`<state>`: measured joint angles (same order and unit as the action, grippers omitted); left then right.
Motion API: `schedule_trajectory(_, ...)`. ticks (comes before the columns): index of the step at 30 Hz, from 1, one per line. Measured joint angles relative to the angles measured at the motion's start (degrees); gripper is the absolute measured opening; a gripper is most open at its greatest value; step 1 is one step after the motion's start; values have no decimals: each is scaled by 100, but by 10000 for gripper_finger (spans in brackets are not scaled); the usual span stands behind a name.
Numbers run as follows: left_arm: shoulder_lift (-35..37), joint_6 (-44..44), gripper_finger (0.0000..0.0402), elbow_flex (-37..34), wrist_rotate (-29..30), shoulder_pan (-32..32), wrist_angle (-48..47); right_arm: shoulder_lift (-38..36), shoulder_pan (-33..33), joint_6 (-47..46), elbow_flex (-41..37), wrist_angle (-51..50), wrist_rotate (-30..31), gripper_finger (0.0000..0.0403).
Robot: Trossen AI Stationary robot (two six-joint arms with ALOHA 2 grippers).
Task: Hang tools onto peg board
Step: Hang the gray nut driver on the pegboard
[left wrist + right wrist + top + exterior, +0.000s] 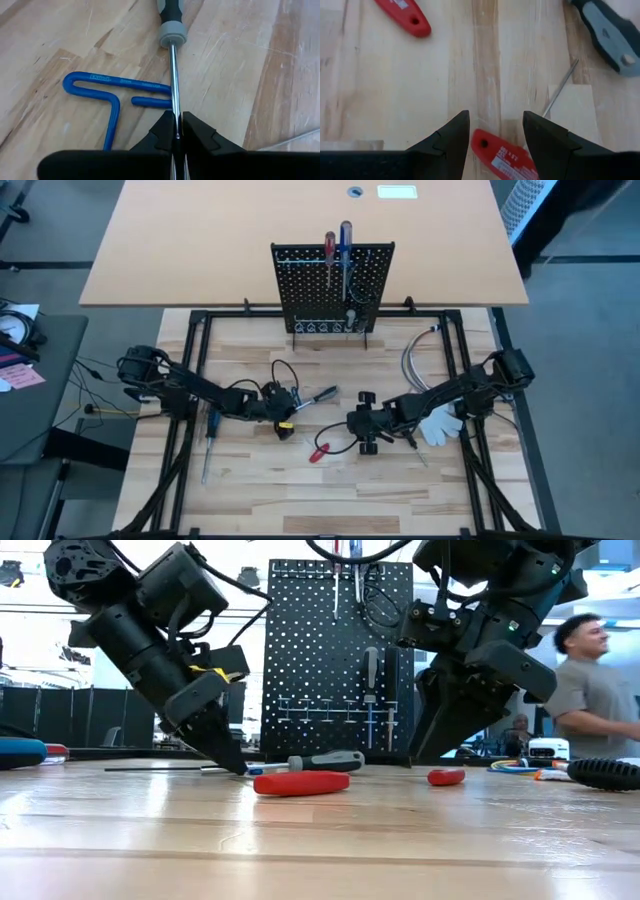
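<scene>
Blue hex key marked "3mm" | left fingers pinching screwdriver shaft | right fingers spread

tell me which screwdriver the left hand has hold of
The grey-and-black one lying on the table; the left hand is shut on its metal shaft. The red and blue ones hang on the peg board.

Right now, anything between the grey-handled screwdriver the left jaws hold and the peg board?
Nothing visible. The left gripper is shut on the shaft of the grey-handled screwdriver, which lies on the table. Bare wood runs from there to the peg board. The right gripper hovers open over a red handle, off to the side.
</scene>
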<state>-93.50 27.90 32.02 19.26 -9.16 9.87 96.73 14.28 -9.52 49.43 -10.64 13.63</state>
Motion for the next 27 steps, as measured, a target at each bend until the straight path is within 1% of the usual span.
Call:
schedule_trajectory(4, 545, -52, 0, -153, 230, -165, -47, 0, 0, -61, 0, -59, 0, 191)
schedule_trajectory(7, 1021, -111, 2, -418, 532, -236, 294, 0, 22, -18, 0, -104, 20, 191)
schedule_trajectory(8, 1190, -109, 2, -548, 623, -247, 531, 0, 43, -16, 0, -129, 110, 191)
schedule_trajectory(10, 1497, -100, 2, -900, 627, -253, 1144, 0, 80, -13, 0, -143, 314, 191)
schedule_trajectory(14, 1928, -48, 2, -1690, 650, -253, 2596, 0, 129, -11, 0, -141, 442, 191)
schedule_trajectory(17, 2053, 72, 2, -2112, 682, -250, 3061, -2, 140, 17, -7, -129, 455, 191)
schedule_trajectory(20, 2066, 38, 2, -2204, 862, -287, 3115, -4, 74, 83, -250, 377, 505, 191)
schedule_trajectory(23, 2016, -146, 2, -2194, 1261, -338, 3089, -2, -74, 265, -613, 1473, 454, 191)
schedule_trajectory(27, 2007, -336, 1, -2167, 1359, -400, 3199, -4, -212, 373, -826, 2459, 307, 191)
